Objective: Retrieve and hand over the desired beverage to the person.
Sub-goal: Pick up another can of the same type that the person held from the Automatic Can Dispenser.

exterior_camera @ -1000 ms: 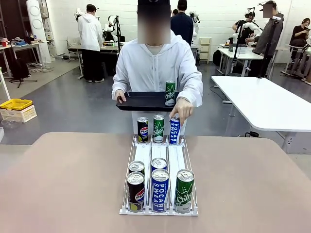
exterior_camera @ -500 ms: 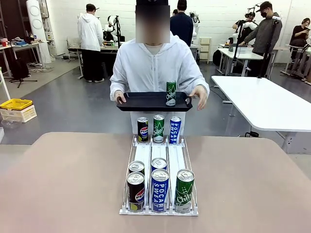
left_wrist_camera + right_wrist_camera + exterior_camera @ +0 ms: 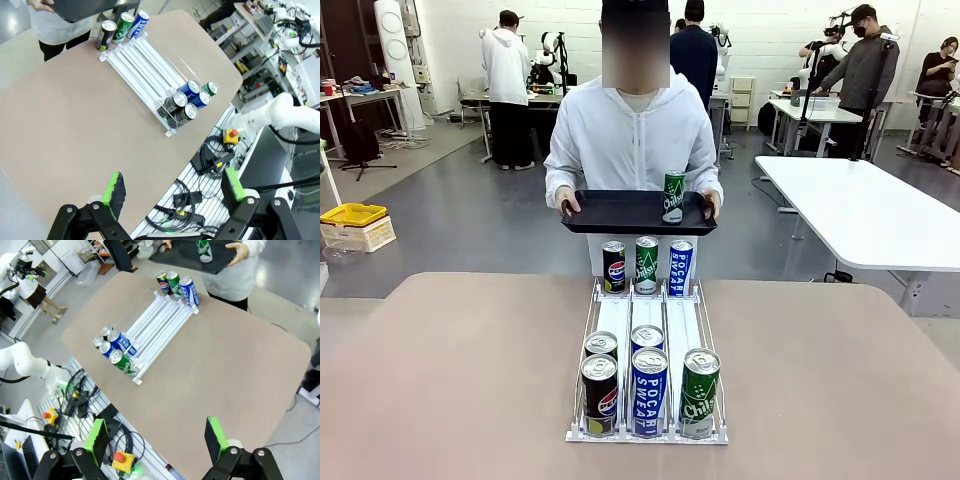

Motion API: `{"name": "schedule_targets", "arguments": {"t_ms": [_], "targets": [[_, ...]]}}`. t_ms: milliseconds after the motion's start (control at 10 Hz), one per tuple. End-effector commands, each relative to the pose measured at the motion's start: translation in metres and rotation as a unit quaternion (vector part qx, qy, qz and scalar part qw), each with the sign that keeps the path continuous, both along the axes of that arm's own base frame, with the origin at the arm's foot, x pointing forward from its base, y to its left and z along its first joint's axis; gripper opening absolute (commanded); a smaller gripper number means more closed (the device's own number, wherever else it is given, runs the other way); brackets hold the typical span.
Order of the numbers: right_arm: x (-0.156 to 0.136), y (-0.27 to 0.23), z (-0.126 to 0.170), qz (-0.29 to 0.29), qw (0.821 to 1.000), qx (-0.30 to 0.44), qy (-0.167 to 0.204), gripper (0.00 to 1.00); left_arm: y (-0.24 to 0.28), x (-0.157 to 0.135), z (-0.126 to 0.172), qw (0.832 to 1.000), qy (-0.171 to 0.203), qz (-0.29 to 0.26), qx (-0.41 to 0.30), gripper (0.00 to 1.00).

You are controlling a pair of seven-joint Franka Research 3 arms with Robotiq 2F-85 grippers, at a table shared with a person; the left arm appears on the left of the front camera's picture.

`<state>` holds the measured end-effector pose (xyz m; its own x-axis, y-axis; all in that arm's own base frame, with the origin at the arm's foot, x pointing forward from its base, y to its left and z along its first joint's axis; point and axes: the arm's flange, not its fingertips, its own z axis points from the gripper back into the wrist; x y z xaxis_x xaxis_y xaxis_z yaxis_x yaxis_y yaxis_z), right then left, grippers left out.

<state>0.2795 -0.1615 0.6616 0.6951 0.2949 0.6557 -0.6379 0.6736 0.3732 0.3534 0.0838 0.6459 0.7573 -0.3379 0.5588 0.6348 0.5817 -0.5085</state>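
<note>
Front view: can rack [image 3: 682,318], black tray [image 3: 620,212] held two-handed by the person [image 3: 635,140]; your left gripper [image 3: 174,189] and right gripper [image 3: 156,439] gape empty, far from the cans.

Person's hand [image 3: 711,205] off far blue can [image 3: 680,268], now back on tray [image 3: 620,212] edge w/ the other.
</note>
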Motion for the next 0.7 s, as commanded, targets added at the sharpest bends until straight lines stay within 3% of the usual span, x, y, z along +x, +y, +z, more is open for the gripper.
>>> {"name": "schedule_targets", "arguments": {"t_ms": [0,100,200,300,400,500,600], "targets": [[0.002,-0.001,-0.001,0.011,1.000,0.009,-0.005,1.00,-0.085,0.029,0.018,0.989,0.044,-0.080,0.114,1.00],[0.002,-0.001,-0.001,0.011,1.000,0.009,-0.005,1.00,-0.154,0.051,0.020,0.964,0.082,-0.122,0.222,1.00],[0.002,-0.001,-0.001,0.011,1.000,0.009,-0.005,1.00,-0.237,0.081,0.007,0.926,0.141,-0.177,0.301,1.00],[0.002,-0.001,-0.001,0.011,1.000,0.009,-0.005,1.00,-0.301,0.101,-0.015,0.890,0.211,-0.222,0.337,1.00],[0.002,-0.001,-0.001,0.011,1.000,0.009,-0.005,1.00,-0.358,0.112,-0.035,0.870,0.285,-0.205,0.345,1.00],[0.002,-0.001,-0.001,0.011,1.000,0.009,-0.005,1.00,-0.400,0.117,-0.043,0.871,0.321,-0.163,0.333,1.00],[0.002,-0.001,-0.001,0.011,1.000,0.009,-0.005,1.00,-0.428,0.116,-0.045,0.874,0.331,-0.125,0.335,1.00]]}}
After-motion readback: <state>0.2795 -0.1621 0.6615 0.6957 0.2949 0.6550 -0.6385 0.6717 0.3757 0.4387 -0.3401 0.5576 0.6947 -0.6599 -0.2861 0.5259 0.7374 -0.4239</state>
